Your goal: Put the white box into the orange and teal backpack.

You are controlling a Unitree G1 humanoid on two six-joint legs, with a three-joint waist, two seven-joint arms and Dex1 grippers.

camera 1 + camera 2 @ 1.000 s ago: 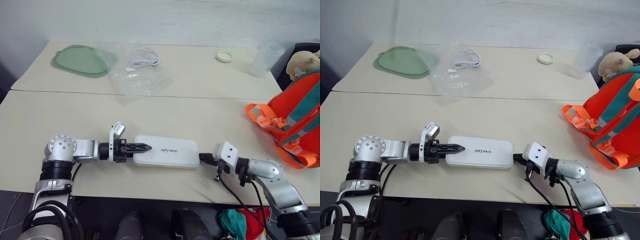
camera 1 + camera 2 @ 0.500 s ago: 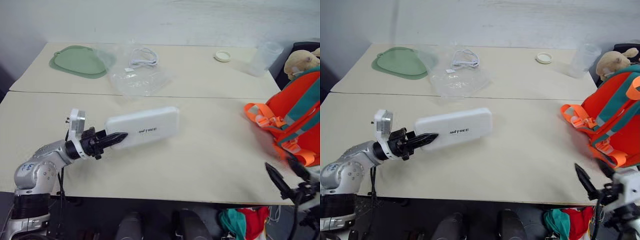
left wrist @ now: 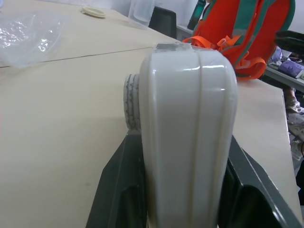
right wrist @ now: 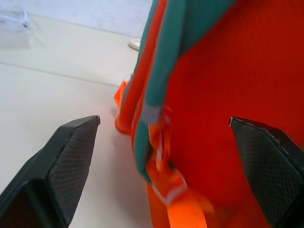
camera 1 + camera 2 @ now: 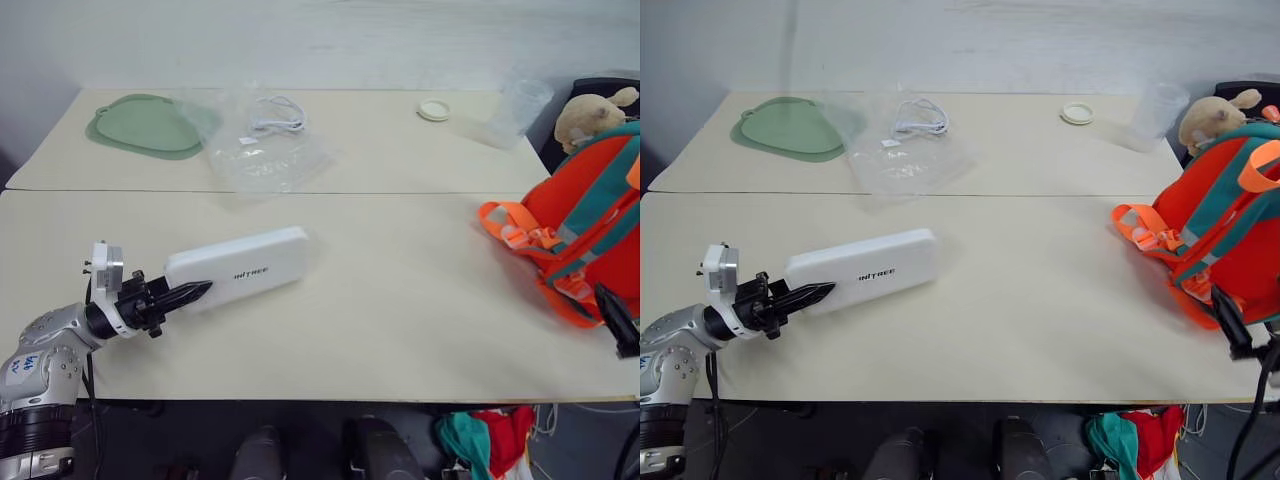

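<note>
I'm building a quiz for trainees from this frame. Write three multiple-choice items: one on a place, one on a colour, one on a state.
1. Where does the tan plush toy sit?
A. on top of the orange and teal backpack
B. on the green mat
C. inside the clear plastic bag

2. What colour is the small round lid at the table's far side?
A. orange
B. cream white
C. green

3. What is the state of the white box?
A. inside the backpack
B. untouched beside the clear cup
C. gripped at one end by the left gripper

Answers:
1 A, the toy shows right above the backpack's top edge.
2 B, it is pale against the beige table.
3 C, the left wrist view shows the jaws clamping both its sides, while the right gripper is open at the backpack.
</note>
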